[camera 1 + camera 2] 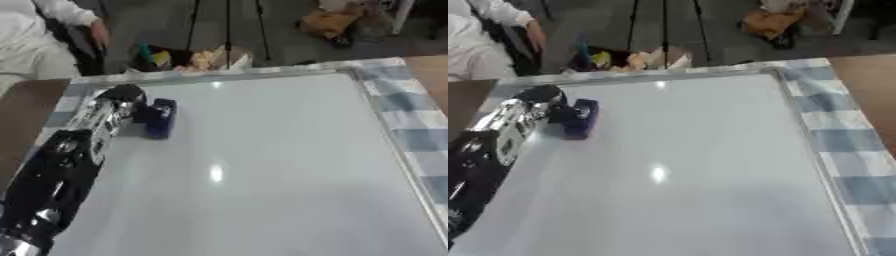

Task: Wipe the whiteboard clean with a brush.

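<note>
One hand (pixel 122 97) on brush (pixel 160 118), whiteboard (pixel 262 165) top-left; fingers blurred.

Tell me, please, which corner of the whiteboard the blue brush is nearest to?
The far left corner. The blue brush sits on the whiteboard beside the left hand, close to the board's far and left edges; the other corners have nothing near them.

Blue brush (pixel 160 118), white whiteboard (pixel 262 165)
</note>
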